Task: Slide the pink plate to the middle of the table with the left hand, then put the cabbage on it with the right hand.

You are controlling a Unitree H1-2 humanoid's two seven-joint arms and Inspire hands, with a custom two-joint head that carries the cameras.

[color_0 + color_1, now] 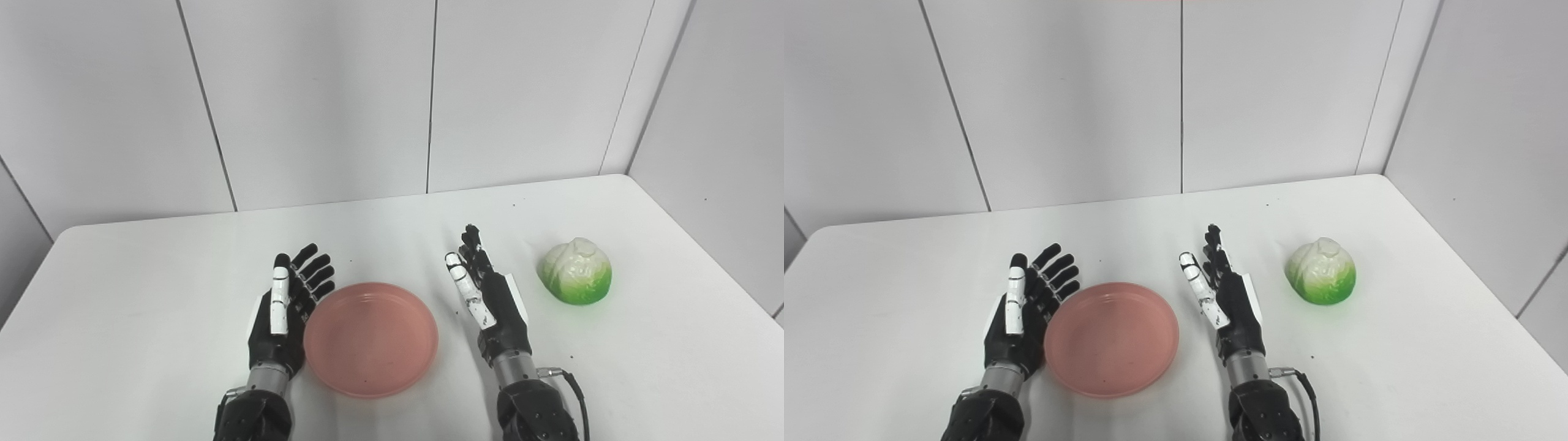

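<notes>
On the white counter (153, 288), the black-and-white left hand (285, 312) lies empty with fingers spread, seemingly touching the round, shallow pink plastic plate (371, 339) near the middle. The right hand (487, 297), also spread and empty, waits between the plate and the rounded green-and-white toy cabbage (576, 271). A glancing reach could roll the cabbage away.

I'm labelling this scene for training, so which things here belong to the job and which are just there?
Part of the job:
pink plate, empty
cabbage, on the table right of the plate
left hand, open beside the plate
right hand, open between plate and cabbage

Just there:
white table
wall panels
</notes>
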